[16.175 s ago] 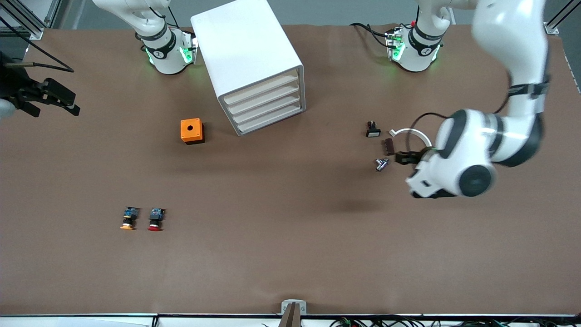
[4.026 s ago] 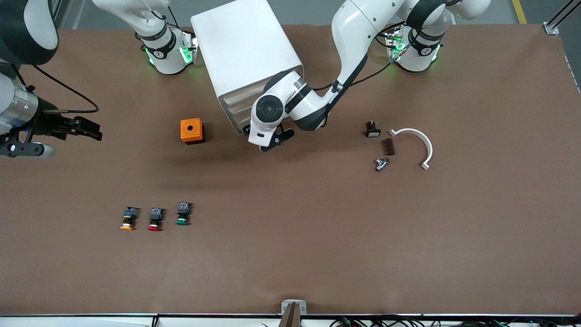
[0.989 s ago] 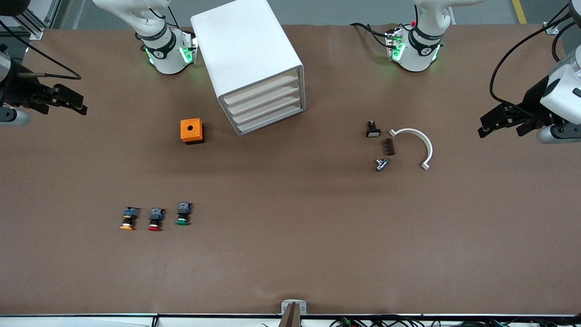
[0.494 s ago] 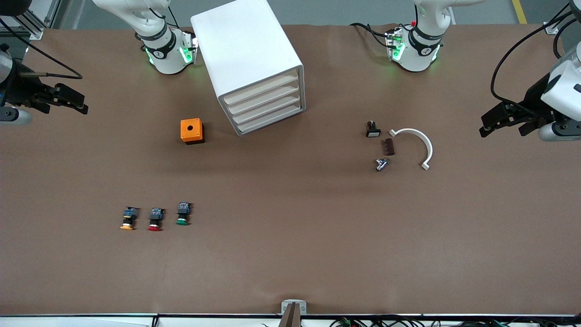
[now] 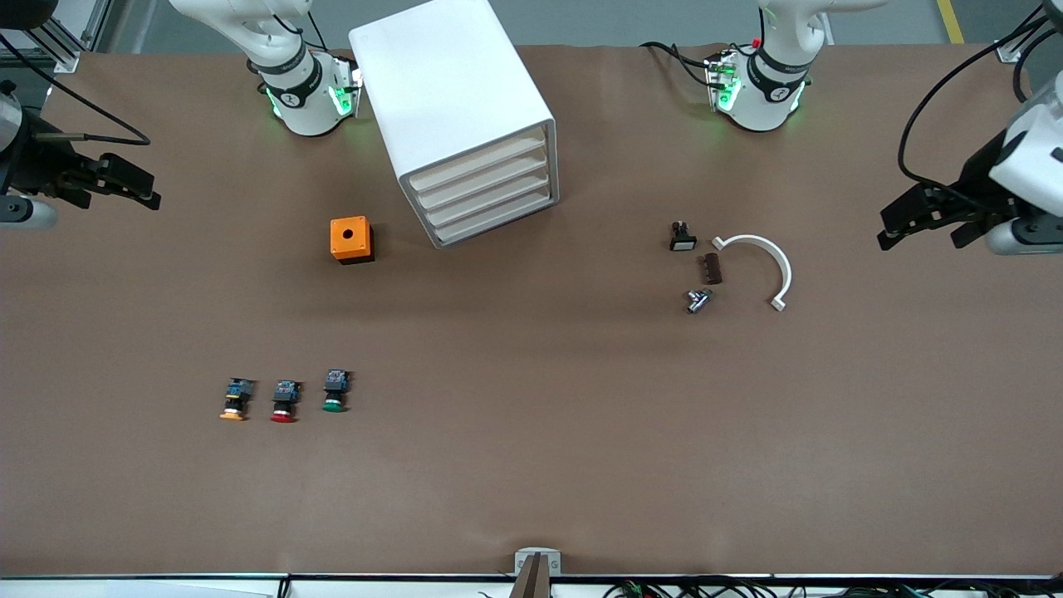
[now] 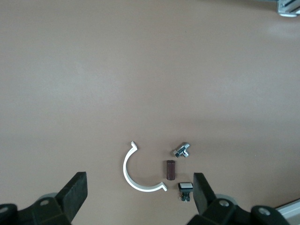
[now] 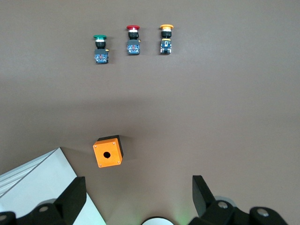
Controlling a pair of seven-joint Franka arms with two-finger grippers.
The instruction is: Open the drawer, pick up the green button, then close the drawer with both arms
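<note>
The left end effector [image 5: 901, 224] hangs over the desk [image 5: 531, 482] at the left arm's end, fingers spread wide with nothing between them. In the left wrist view its two fingertips [image 6: 75, 192] stand well apart with small things on the desk in view between them. The right end effector [image 5: 124, 187] hangs over the right arm's end of the desk, likewise spread wide and empty; both arms wait.

Below the left end effector lie a white curved clip [image 6: 136, 176], a brown block [image 6: 170, 169], a small metal fitting [image 6: 182, 150] and a black switch [image 6: 185, 190], all close together.

The cabinet [image 5: 453, 108] stands between the two arm bases. Its bottom drawer [image 5: 498, 218] sits flush with the three fronts above it, fully shut.

An orange box [image 5: 350, 239] with a round hole in its top stands just beside the cabinet, toward the right arm's end.

The green button [image 5: 334, 391] lies on the desk, nearer the front camera than the orange box. It ends a row of three: the red button [image 5: 285, 401] lies beside it, and the orange button [image 5: 237, 399] lies at the row's right-arm end.
</note>
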